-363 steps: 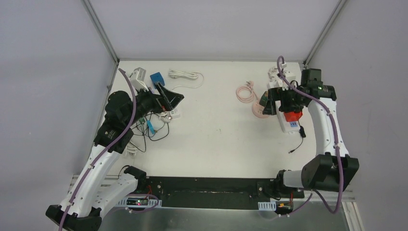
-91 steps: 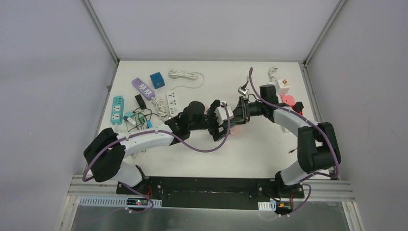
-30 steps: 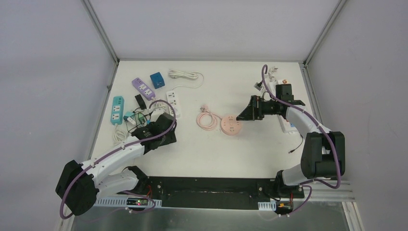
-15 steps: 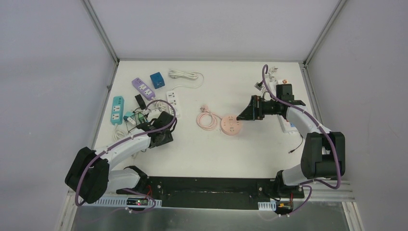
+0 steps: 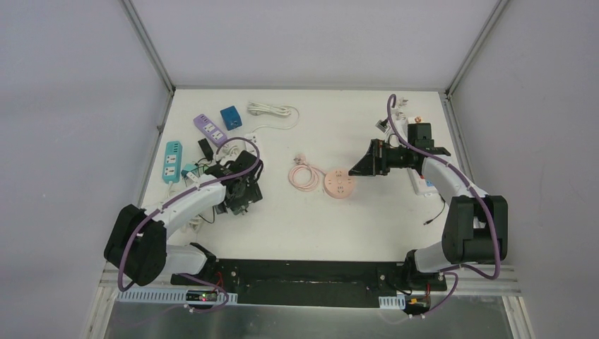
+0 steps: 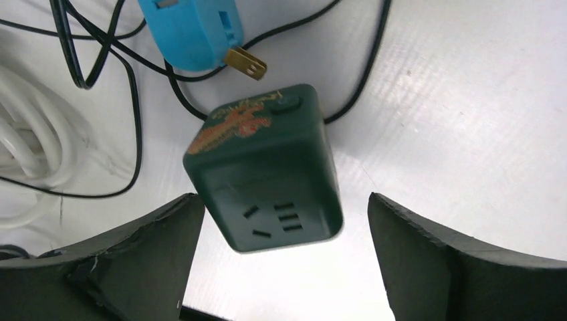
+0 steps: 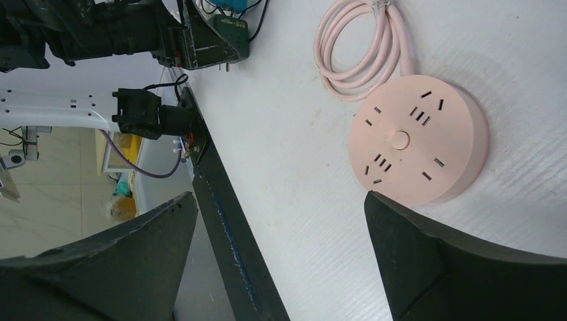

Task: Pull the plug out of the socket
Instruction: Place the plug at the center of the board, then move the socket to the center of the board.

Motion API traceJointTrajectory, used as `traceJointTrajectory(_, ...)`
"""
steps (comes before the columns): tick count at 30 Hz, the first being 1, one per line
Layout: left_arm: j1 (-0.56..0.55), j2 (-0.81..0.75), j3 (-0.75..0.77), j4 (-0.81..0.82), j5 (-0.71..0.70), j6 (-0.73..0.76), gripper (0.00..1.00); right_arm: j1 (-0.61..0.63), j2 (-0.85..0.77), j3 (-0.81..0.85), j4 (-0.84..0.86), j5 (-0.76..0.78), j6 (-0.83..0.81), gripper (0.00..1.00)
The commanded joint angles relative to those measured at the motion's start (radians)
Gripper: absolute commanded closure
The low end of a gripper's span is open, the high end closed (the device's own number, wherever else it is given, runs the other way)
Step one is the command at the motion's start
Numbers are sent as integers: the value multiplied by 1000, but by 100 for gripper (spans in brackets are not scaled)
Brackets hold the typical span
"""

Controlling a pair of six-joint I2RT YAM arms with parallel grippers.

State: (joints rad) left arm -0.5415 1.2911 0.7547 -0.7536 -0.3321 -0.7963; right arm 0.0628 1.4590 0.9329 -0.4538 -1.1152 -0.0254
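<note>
In the left wrist view a dark green cube socket (image 6: pixel 264 167) stands on the white table, its slots empty. Just beyond it lies a blue plug (image 6: pixel 190 30) with bare brass prongs, apart from the cube, among black cables (image 6: pixel 100 73). My left gripper (image 6: pixel 284 200) is open, a finger on each side of the cube and clear of it; from above, that gripper (image 5: pixel 239 185) sits left of centre. My right gripper (image 7: pixel 279 197) is open and empty, hovering beside a round pink socket (image 7: pixel 418 144) with a coiled pink cable (image 7: pixel 361 47).
A purple strip (image 5: pixel 210 128), a blue cube (image 5: pixel 230 116), a teal strip (image 5: pixel 172 162) and a white cable (image 5: pixel 272 109) lie at the back left. A white strip (image 5: pixel 424 185) and small adapters (image 5: pixel 417 123) sit by the right edge.
My left gripper has moved down and toward the near edge and opened, letting go of the green cube socket. The right arm has moved lower and toward the middle.
</note>
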Motion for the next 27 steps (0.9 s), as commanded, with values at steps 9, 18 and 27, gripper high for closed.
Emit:
traceJointTrajectory(9,5,-227,131,-113,248,158,3,-22,-61,1,-8,-22,-51,0)
traceJointTrajectory(18,5,-218,156,161,513,186,5,-25,-76,10,-68,17,-120,0)
traceJointTrajectory(27,4,19,246,352,534,163,20,-25,-90,4,-91,38,-153,0)
